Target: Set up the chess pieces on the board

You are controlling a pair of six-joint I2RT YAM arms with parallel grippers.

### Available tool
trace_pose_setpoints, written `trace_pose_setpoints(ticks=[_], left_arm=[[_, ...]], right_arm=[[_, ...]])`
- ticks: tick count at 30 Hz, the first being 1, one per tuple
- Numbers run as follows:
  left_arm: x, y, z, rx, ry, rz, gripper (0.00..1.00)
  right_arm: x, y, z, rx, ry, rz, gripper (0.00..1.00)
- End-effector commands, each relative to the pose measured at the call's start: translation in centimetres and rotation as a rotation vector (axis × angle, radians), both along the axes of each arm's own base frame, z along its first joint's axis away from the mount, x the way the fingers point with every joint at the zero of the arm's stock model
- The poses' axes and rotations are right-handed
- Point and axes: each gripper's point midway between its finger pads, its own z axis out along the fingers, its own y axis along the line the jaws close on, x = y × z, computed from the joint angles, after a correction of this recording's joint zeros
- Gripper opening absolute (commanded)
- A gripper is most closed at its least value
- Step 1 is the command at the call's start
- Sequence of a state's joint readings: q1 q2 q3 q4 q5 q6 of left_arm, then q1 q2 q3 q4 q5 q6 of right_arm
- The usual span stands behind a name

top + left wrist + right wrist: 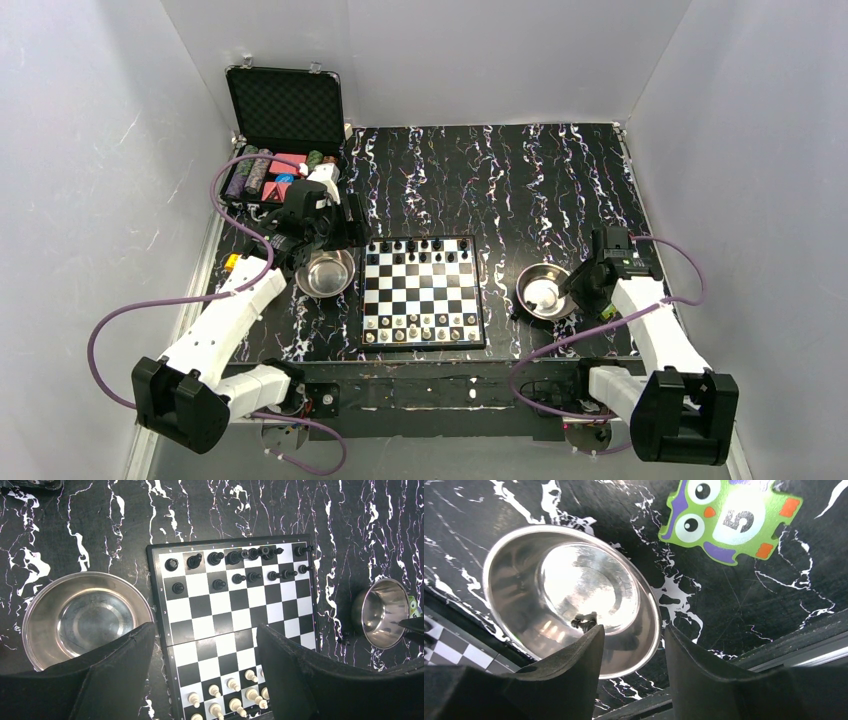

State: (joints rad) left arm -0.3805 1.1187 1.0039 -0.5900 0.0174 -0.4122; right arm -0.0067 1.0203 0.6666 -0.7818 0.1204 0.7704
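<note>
The board (pixel 422 292) lies mid-table, with black chess pieces (pixel 425 250) along its far two rows and pale chess pieces (pixel 420 328) along its near two rows. In the left wrist view the same black pieces (pixel 240 565) and pale pieces (pixel 232 695) show on the board (pixel 235 615). My left gripper (pixel 204 630) hangs open and empty above the board's left side; from above the left gripper (pixel 342 228) is by the board's far-left corner. My right gripper (pixel 634 630) is open over the right bowl's (pixel 574 595) rim, and one small piece (pixel 584 621) lies inside beside the left fingertip.
An empty steel bowl (pixel 325 272) sits left of the board, another bowl (pixel 547 290) to its right. A black case (pixel 285 105) with poker chips (pixel 262 170) stands at the back left. A green owl puzzle piece (pixel 729 517) lies beyond the right bowl.
</note>
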Motion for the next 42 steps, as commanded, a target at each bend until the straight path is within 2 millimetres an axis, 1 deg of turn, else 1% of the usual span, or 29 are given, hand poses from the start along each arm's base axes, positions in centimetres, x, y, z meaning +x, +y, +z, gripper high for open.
trace_pose_setpoints(ticks=[1,7,10,14,19,23,29,34,38,42], left_arm=[[0.6,-0.2,1.7,-0.022,-0.048,-0.009,0.73],[0.7,-0.2,1.5,-0.019,-0.045,-0.007,0.73],[0.7,-0.2,1.3,-0.015,-0.042,-0.005,0.73],[0.7,-0.1,1.1,-0.011,-0.040,-0.004,0.73],[0.6,0.0,1.0,-0.007,-0.039,-0.001,0.73],[0.7,0.1,1.0,-0.002,-0.041,0.000,0.73],[0.7,0.0,1.0,-0.005,-0.040,-0.001,0.74],[0.7,0.1,0.9,-0.003,-0.040,0.001,0.74],[0.7,0.1,1.0,-0.001,-0.042,0.002,0.74],[0.6,0.1,0.9,-0.002,-0.038,0.001,0.74]], right_arm=[[-0.1,0.3,-1.0,0.029,0.028,-0.038,0.56],[-0.1,0.5,-2.4,0.050,0.062,-0.035,0.56],[0.0,0.6,-3.1,0.059,0.070,-0.033,0.52],[0.0,0.7,-3.9,0.069,0.081,-0.031,0.46],[0.5,0.2,-3.9,0.043,0.063,-0.031,0.31],[1.4,-0.5,-2.9,0.005,0.018,-0.025,0.22],[2.8,-2.0,-0.6,-0.085,-0.044,0.005,0.01],[3.9,-3.1,1.5,-0.156,-0.089,0.030,0.01],[4.6,-3.8,2.7,-0.205,-0.101,0.054,0.01],[4.7,-4.3,3.1,-0.241,-0.103,0.089,0.01]])
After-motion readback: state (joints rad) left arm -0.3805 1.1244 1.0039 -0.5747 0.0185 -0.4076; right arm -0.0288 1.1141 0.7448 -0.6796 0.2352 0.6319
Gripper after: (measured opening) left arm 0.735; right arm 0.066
